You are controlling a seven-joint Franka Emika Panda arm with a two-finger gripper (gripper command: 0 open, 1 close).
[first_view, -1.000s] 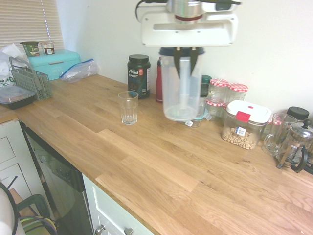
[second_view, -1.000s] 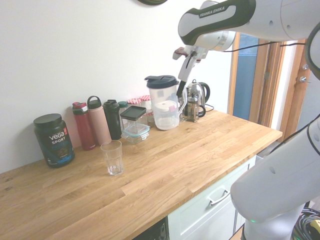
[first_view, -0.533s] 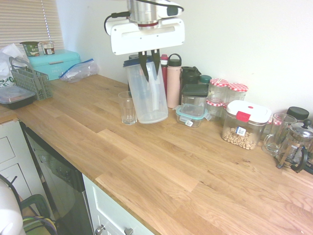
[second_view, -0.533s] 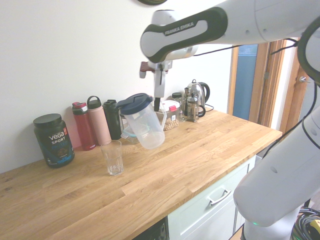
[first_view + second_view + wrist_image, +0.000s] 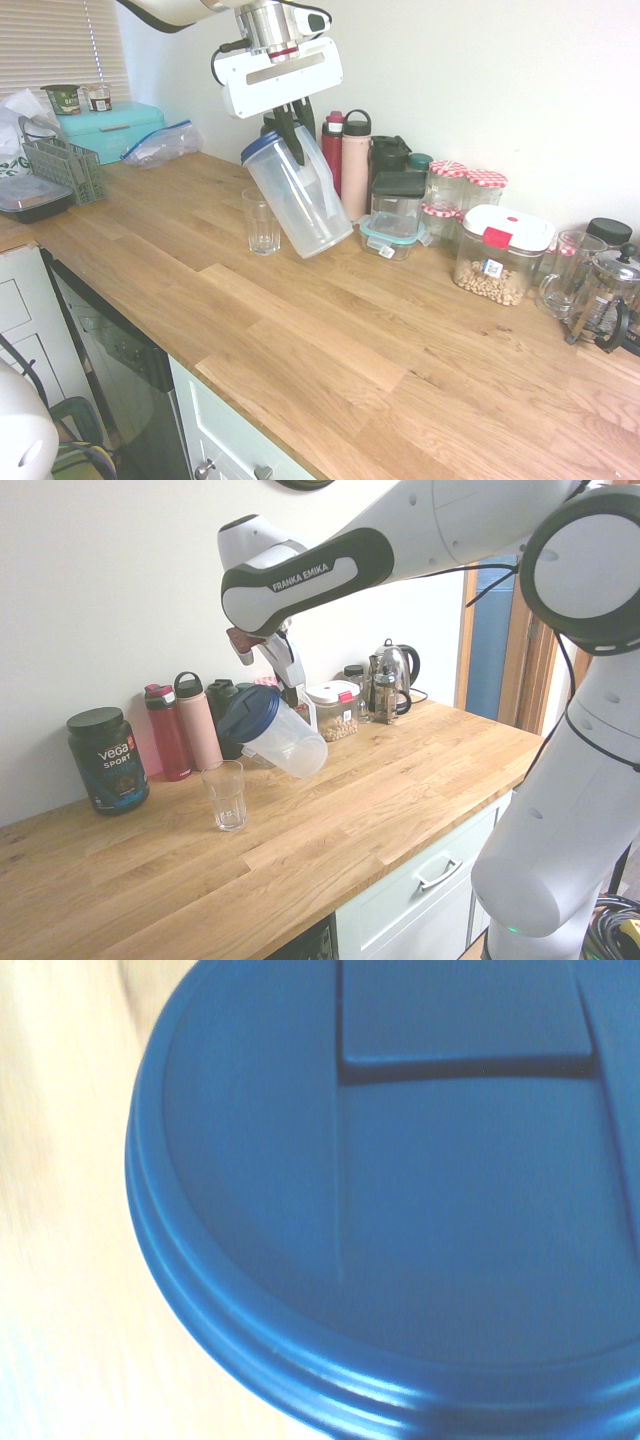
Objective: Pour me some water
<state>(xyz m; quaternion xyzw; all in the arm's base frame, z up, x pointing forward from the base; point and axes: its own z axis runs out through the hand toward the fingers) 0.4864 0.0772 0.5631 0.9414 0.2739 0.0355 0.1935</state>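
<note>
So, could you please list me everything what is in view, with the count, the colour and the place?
jug: 1, translucent with navy lid, tilted in the gripper
glass: 1, clear, upright on counter
black tub: 1, beside bottles
bottles: 3, red, pink and black, by wall
red-checked jars: several, clear, by wall
chickpea-like container: 1, clear with white lid, right of jars in first exterior view
French press: 1, silver, counter's end
bread box: 1, turquoise, far corner
rack: 1, grey-green, before box
gripper: 1, black fingers, at jug's handle
</note>
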